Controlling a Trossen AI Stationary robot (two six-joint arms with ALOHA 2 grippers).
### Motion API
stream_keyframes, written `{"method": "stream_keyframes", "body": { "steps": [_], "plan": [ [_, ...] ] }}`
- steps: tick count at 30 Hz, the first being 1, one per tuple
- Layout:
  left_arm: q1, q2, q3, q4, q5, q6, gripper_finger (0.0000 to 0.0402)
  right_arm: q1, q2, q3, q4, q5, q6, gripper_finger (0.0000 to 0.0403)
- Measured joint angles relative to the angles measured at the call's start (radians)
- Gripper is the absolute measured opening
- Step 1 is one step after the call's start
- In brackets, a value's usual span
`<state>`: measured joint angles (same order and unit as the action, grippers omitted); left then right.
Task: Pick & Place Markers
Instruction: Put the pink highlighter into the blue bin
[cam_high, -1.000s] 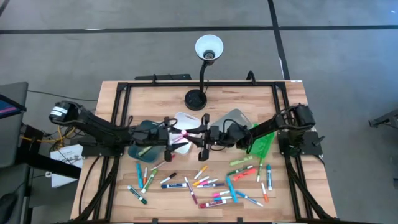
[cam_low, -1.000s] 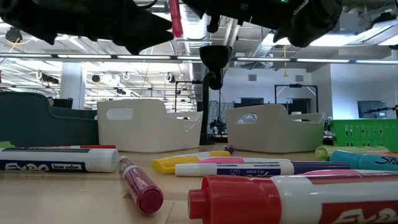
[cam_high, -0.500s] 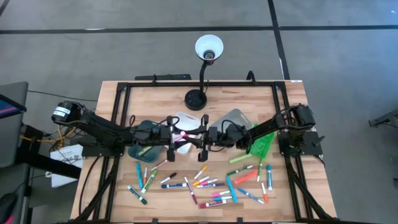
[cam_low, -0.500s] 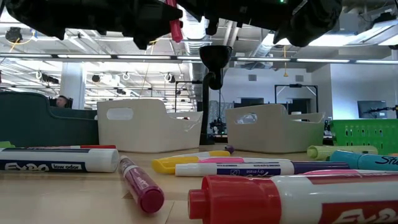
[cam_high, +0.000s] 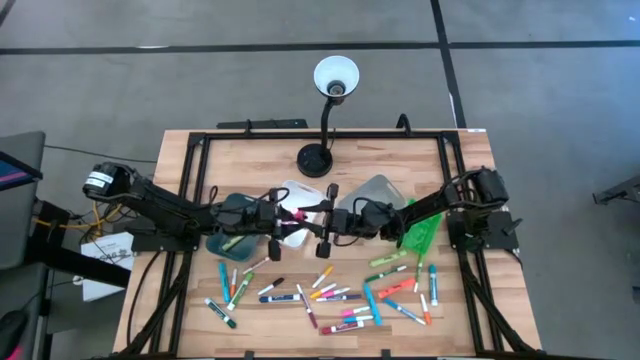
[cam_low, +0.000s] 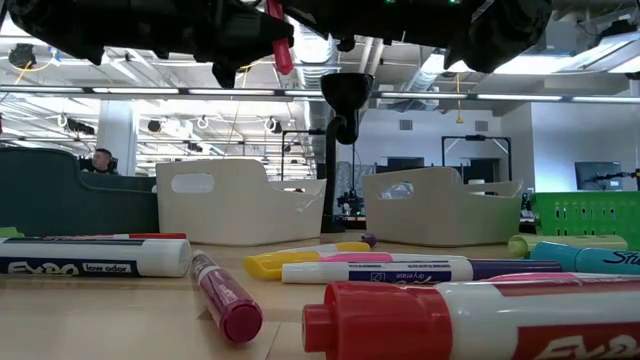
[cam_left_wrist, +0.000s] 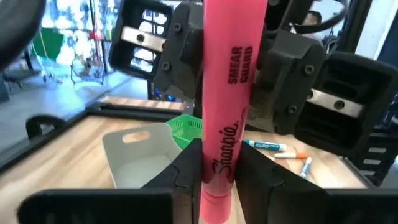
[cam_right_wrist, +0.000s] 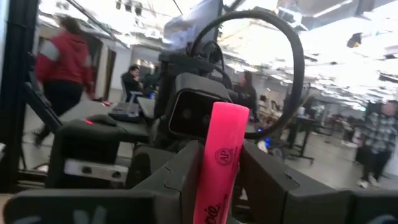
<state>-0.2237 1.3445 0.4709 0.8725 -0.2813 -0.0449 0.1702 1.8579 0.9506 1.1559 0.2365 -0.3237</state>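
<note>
A pink marker (cam_left_wrist: 227, 106) is held up in the air between both arms, right above the white bin (cam_high: 296, 190) in the middle of the table. The left gripper (cam_left_wrist: 217, 177) is clamped on one end, and the right gripper (cam_right_wrist: 217, 186) is opening around the other. Looks like a handover or uncapping, probably. The other markers (cam_high: 340, 295) are scattered on the near side of the table (cam_high: 250, 165).
</note>
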Motion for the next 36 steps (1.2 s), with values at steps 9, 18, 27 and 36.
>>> {"method": "stream_keyframes", "body": {
  "steps": [9,18,27,36],
  "plan": [
    [0.001,-0.066,0.0,-0.16,-0.096,-0.098,0.0071,0.056,-0.205,-0.001,-0.356,0.09,0.0,0.0158],
    [0.0,-0.397,0.0,-0.853,-0.229,-0.471,0.0077,0.132,-0.414,-0.001,-0.705,0.19,0.041,0.0189],
    [0.0,-0.568,0.0,-1.326,-0.071,-0.726,0.0077,0.144,-0.447,-0.001,-0.761,0.19,0.096,0.0189],
    [0.0,-0.539,-0.001,-1.569,0.127,-0.887,0.008,0.142,-0.447,-0.001,-0.769,0.192,0.096,0.018]
  ]
}}
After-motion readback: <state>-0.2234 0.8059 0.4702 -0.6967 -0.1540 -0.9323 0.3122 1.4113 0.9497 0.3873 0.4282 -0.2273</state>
